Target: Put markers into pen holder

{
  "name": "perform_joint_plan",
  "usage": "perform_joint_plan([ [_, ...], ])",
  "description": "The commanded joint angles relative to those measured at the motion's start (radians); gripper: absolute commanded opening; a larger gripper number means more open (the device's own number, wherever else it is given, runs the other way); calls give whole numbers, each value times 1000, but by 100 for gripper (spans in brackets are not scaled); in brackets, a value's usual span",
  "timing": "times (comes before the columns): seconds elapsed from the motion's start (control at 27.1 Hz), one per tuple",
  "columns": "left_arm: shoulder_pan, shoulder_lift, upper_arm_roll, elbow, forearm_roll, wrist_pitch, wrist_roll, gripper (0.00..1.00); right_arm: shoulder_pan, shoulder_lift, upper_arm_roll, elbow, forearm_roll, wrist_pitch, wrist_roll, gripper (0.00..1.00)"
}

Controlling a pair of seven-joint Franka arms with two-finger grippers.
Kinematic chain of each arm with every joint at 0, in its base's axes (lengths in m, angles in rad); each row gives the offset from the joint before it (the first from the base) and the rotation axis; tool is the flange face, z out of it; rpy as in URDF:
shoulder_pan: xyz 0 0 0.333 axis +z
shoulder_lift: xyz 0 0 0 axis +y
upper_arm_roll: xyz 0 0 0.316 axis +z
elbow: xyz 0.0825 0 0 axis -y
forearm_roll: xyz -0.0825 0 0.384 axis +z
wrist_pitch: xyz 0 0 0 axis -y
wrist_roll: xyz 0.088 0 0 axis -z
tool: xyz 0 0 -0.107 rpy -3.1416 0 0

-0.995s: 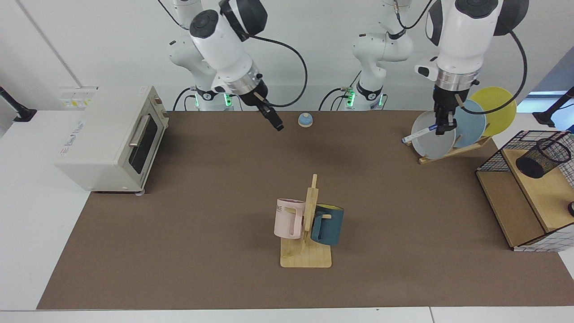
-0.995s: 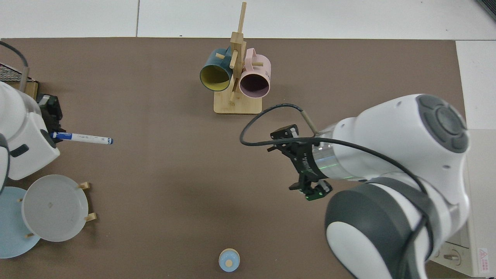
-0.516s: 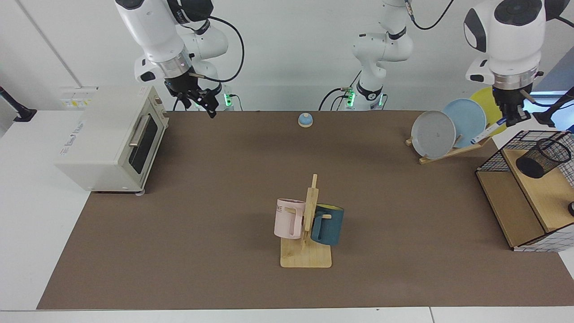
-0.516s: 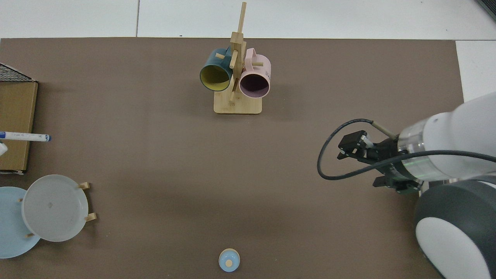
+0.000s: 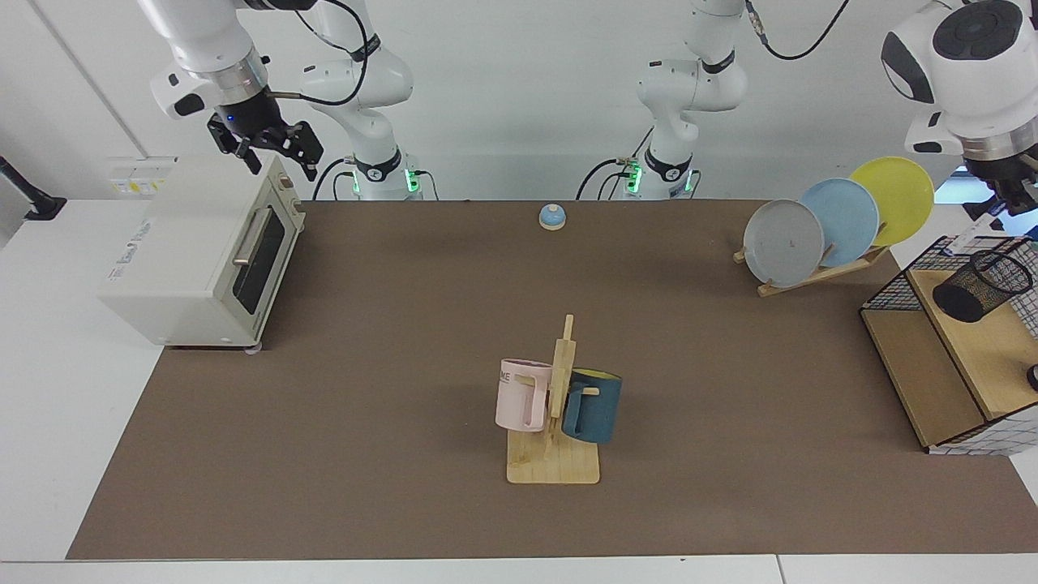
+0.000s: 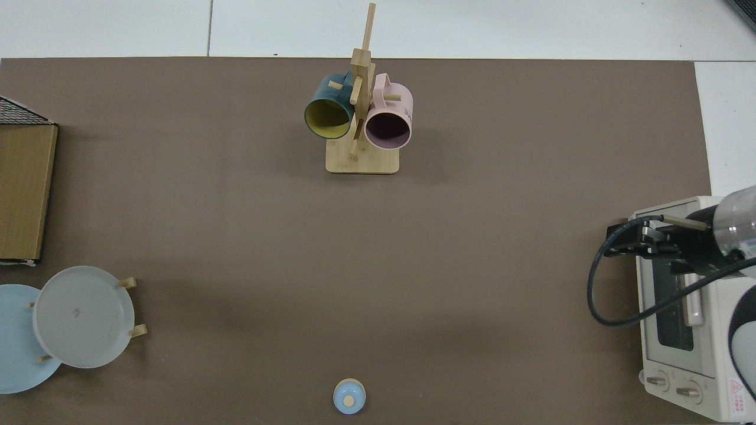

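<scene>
Left tool (image 5: 1012, 203) hangs past the bench's (image 5: 405, 324) end, clamped on the marker (image 5: 967, 240), whose white barrel slants down from it over the wire basket's (image 5: 902, 274) rim. Just below the tool, the pen holder (image 5: 981, 285) stands upright on a wooden shelf (image 5: 985, 349). Far across the bench, the right tool (image 5: 274, 152) hovers, fingers spread, over the toaster oven (image 5: 186, 243).

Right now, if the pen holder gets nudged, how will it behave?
The pen holder is open mesh, so probably light and easily shoved. Round and narrow, it may tip and roll on the wooden shelf.
</scene>
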Motion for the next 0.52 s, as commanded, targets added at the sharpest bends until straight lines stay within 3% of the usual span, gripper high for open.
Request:
perform_joint_plan([
  [0.0, 0, 51, 29, 46, 56, 50, -10, 0, -18, 62, 21, 136, -95, -54, -181, 100],
  [0.18, 30, 172, 37, 141, 76, 58, 20, 0, -42, 108, 16, 189, -91, -48, -255, 100],
  [0.33, 39, 195, 35, 150, 82, 72, 26, 0, -47, 109, 15, 182, -7, -45, -256, 100],
  [0.48, 44, 242, 35, 167, 105, 73, 26, 0, -35, 114, 18, 167, -5, -38, -256, 100],
])
